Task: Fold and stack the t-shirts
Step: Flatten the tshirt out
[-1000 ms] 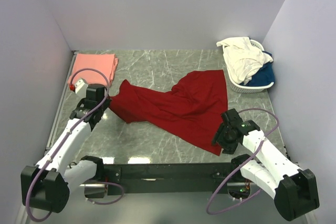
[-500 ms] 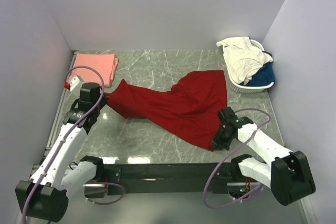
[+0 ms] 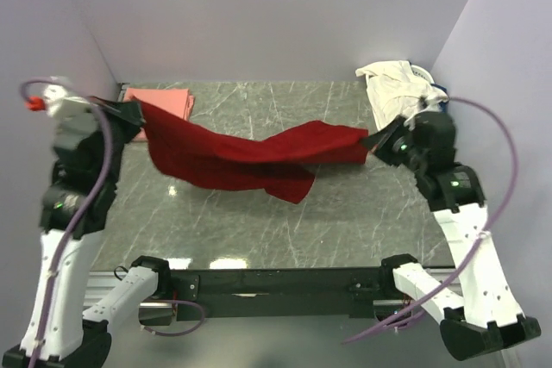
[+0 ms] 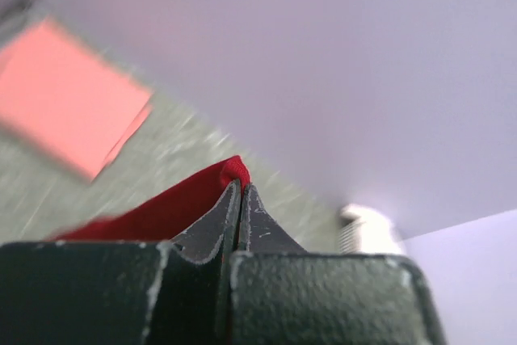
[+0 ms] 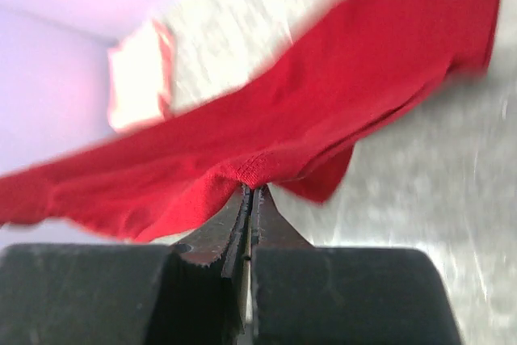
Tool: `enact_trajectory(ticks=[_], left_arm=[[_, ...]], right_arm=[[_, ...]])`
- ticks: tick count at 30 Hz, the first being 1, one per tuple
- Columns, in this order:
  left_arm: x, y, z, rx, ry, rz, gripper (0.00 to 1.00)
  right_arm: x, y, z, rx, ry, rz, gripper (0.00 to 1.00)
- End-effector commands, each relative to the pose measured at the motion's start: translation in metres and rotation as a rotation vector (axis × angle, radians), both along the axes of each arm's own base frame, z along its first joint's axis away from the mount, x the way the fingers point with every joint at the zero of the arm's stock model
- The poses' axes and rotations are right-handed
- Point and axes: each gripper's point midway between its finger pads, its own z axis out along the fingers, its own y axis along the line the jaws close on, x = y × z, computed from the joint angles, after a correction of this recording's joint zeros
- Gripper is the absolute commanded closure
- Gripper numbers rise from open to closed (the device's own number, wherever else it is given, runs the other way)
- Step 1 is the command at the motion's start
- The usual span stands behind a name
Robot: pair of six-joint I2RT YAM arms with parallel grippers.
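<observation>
Both arms have risen off the table (image 3: 259,230) since half a second ago. My left gripper (image 3: 132,114) is now high at the far left and my right gripper (image 3: 380,140) high at the far right. The deep red t-shirt (image 3: 241,159), which lay spread on the marble-patterned surface, is now strung between them as a sagging band.

On the left wrist camera the jaws are pressed together with only a sliver between them, and a small red fold of the shirt is pinched at their very tips. The right wrist camera shows the same: the jaws are closed on a hemmed edge of the red cloth, and the rest of the shirt stretches away from them in loose layers.

From the overhead view, the shirt runs from the left gripper down to a low middle and back up to the right gripper. One folded flap droops below the band just right of centre. I cannot tell whether that flap touches the table; its shadow lies directly beneath it.

The salmon pink t-shirt (image 3: 168,99) lies folded flat in the far left corner, partly hidden behind the raised red cloth. The cream-white t-shirt (image 3: 392,85) is heaped in the far right corner, just beyond the right gripper.
</observation>
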Motion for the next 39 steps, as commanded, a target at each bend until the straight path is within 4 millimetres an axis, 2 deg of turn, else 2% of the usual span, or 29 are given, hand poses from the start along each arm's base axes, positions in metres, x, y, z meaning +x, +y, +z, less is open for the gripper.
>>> enact_trajectory(ticks=[1,2,4,5,7,8,11,15,16,18,19,20,21,22,23,24,25,26,27,28,29,30,31,32,33,34,35,37,39], left_arm=[[-0.032,0.002,0.079,0.036,-0.184,-0.041,1.0],[-0.04,-0.001,0.093,0.033,-0.216,-0.062,1.0],[-0.062,0.001,0.127,0.027,-0.297,-0.076,1.0],[-0.078,0.002,0.146,0.02,-0.344,-0.082,1.0],[-0.095,0.005,0.164,0.02,-0.399,-0.085,1.0],[-0.109,0.007,0.181,0.012,-0.45,-0.087,1.0],[-0.122,0.007,0.204,0.012,-0.524,-0.096,1.0],[-0.093,0.003,0.208,0.026,-0.53,-0.086,1.0],[-0.066,-0.002,0.195,0.037,-0.483,-0.086,1.0],[-0.042,-0.006,0.194,0.04,-0.488,-0.084,1.0],[-0.015,-0.012,0.184,0.047,-0.452,-0.088,1.0],[0.003,-0.015,0.174,0.052,-0.426,-0.091,1.0],[0.016,-0.018,0.178,0.051,-0.451,-0.09,1.0],[0.045,-0.024,0.165,0.063,-0.412,-0.097,1.0],[0.059,-0.026,0.162,0.068,-0.408,-0.095,1.0],[0.071,-0.027,0.163,0.076,-0.417,-0.096,1.0],[0.102,-0.035,0.154,0.082,-0.402,-0.126,1.0],[0.111,-0.028,0.167,0.086,-0.436,-0.122,1.0],[0.125,-0.028,0.17,0.089,-0.446,-0.135,1.0],[0.16,-0.03,0.154,0.09,-0.41,-0.152,1.0],[0.162,-0.025,0.181,0.102,-0.468,-0.169,1.0],[0.171,-0.025,0.189,0.108,-0.484,-0.184,1.0],[0.201,-0.023,0.176,0.117,-0.451,-0.193,1.0],[0.188,-0.02,0.213,0.135,-0.531,-0.204,1.0],[0.188,-0.019,0.224,0.145,-0.558,-0.204,1.0],[0.194,-0.018,0.23,0.157,-0.578,-0.205,1.0],[0.177,-0.017,0.257,0.168,-0.661,-0.204,1.0],[0.155,-0.002,0.279,0.183,-0.73,-0.183,1.0],[0.134,0.001,0.294,0.191,-0.788,-0.181,1.0]], right_arm=[[0.0,-0.015,0.066,-0.035,-0.177,-0.002,1.0],[-0.005,-0.018,0.089,-0.035,-0.227,-0.006,1.0],[-0.012,-0.024,0.112,-0.053,-0.284,-0.022,1.0],[-0.02,-0.027,0.134,-0.053,-0.337,-0.03,1.0],[-0.029,-0.032,0.155,-0.065,-0.391,-0.041,1.0],[-0.037,-0.033,0.174,-0.063,-0.447,-0.043,1.0],[-0.043,-0.033,0.205,-0.065,-0.53,-0.036,1.0],[-0.029,-0.025,0.229,-0.066,-0.577,0.005,1.0],[-0.014,-0.021,0.233,-0.063,-0.587,0.017,1.0],[0.006,-0.019,0.233,-0.068,-0.587,0.017,1.0],[0.019,-0.018,0.235,-0.07,-0.602,0.01,1.0],[0.042,-0.017,0.224,-0.077,-0.573,0.009,1.0],[0.056,-0.015,0.219,-0.081,-0.564,0.018,1.0],[0.07,-0.016,0.215,-0.079,-0.551,0.016,1.0],[0.1,-0.015,0.203,-0.076,-0.507,0.011,1.0],[0.113,-0.012,0.199,-0.055,-0.495,0.025,1.0],[0.128,-0.007,0.206,-0.041,-0.544,0.05,1.0],[0.151,-0.002,0.193,-0.029,-0.521,0.067,1.0],[0.162,0.003,0.193,0.0,-0.526,0.081,1.0],[0.17,0.005,0.214,0.011,-0.592,0.09,1.0],[0.193,0.01,0.203,0.031,-0.567,0.1,1.0],[0.202,0.013,0.21,0.041,-0.586,0.11,1.0],[0.199,0.015,0.243,0.047,-0.665,0.127,1.0],[0.219,0.018,0.236,0.049,-0.651,0.128,1.0],[0.222,0.017,0.247,0.049,-0.679,0.125,1.0],[0.214,0.015,0.279,0.051,-0.754,0.116,1.0],[0.22,0.015,0.283,0.054,-0.769,0.116,1.0],[0.206,0.012,0.313,0.074,-0.857,0.102,1.0],[0.195,0.011,0.325,0.094,-0.9,0.091,1.0]])
